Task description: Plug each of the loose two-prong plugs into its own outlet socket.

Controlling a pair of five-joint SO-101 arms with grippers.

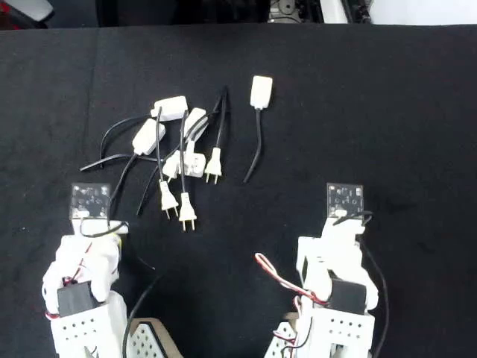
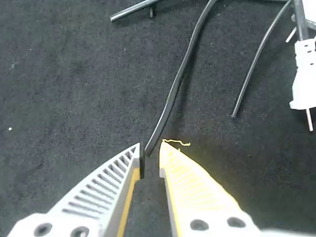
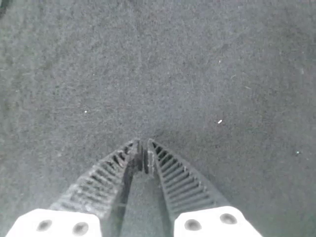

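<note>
Closest in, my left gripper point(image 2: 150, 147) hangs low over the black bench point(image 2: 59, 89). Its white and yellow jaws are drawn nearly together, with just a slit between them. A black cord point(image 2: 174, 94) runs in to that slit and ends at the tips, and I cannot tell whether they touch it. Beyond it lies a white plug point(image 2: 301, 84) with its prongs bare. My right gripper point(image 3: 143, 148) is pressed together on nothing, over bare bench. From the high view, my left arm point(image 1: 82, 287) and right arm point(image 1: 335, 276) sit at the near edge, left and right of the middle. The task's things lie tangled left of the bench's middle, ahead of my left arm. One plug point(image 1: 168, 198) and a second plug point(image 1: 187, 212) lie just beside each other, and a third plug point(image 1: 214, 165) lies near them. All three point their prongs at the near edge, and none is in a socket. Behind them, toward the far edge, are a socket point(image 1: 170, 108), another socket point(image 1: 147, 136) and a third socket point(image 1: 195, 119), with white pieces among them that I cannot make out. A lone socket point(image 1: 261, 91) lies well apart near the far edge's middle, its cord trailing toward the near edge.
</note>
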